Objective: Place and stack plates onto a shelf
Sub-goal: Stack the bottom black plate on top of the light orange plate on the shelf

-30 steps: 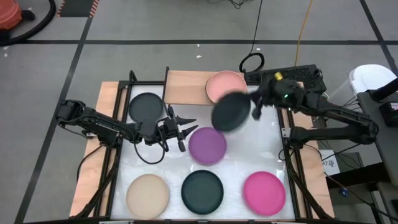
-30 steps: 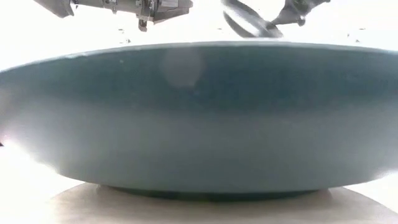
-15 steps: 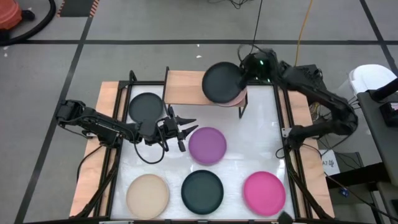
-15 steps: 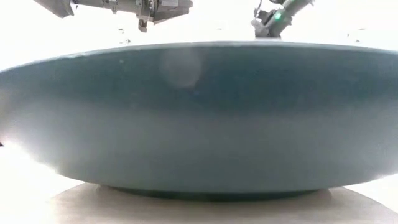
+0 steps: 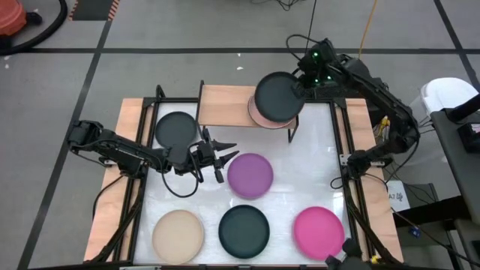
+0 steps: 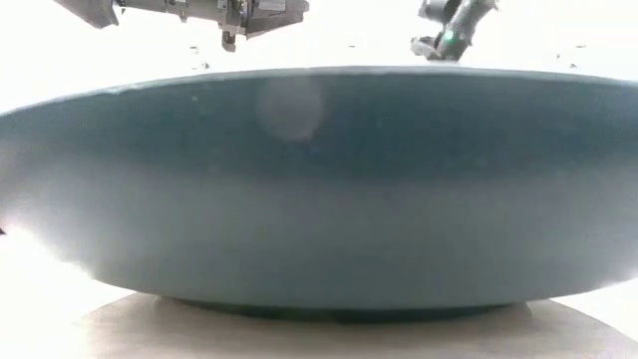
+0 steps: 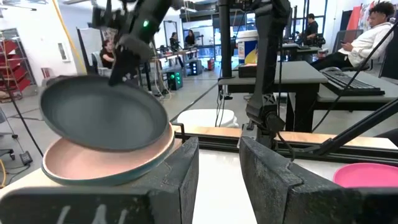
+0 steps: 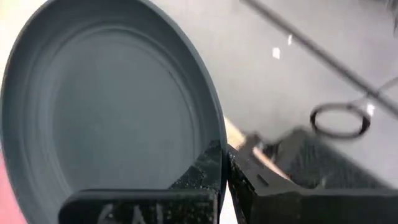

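Note:
My right gripper (image 5: pixel 300 84) is shut on a dark plate (image 5: pixel 277 96) above the salmon pink plate (image 5: pixel 259 118), which rests flat on the light-wood shelf (image 5: pixel 223 105). The left wrist view shows the dark plate (image 7: pixel 102 112) tilted over the pink one (image 7: pixel 87 165). My left gripper (image 5: pixel 223 155) hovers open beside the purple plate (image 5: pixel 250 174), touching nothing. A black plate (image 5: pixel 176 130) lies left of the shelf. Beige (image 5: pixel 178 231), dark teal (image 5: pixel 244 229) and magenta (image 5: pixel 319 232) plates lie flat along the near edge. My right gripper pinches the dark plate's rim (image 8: pixel 210 144) between its two fingers, at the plate's far right edge. The fingers come from the table's far right side, slanting down. The plate is tilted, its held side higher. Whether its low edge (image 7: pixel 146 144) touches the pink plate cannot be told.
Black metal frame bars (image 5: pixel 345 172) run along the table's left and right sides. A cable loop (image 5: pixel 303 75) lies on the floor beyond the shelf. In the low view the dark teal plate (image 6: pixel 319 189) fills nearly everything. People sit in the room behind (image 7: pixel 367 37).
My right gripper has carried the dark plate from above the table toward the far edge, over the shelf and the pink plate, then a little toward the right. The plate has stayed in its hold. The left arm has kept still.

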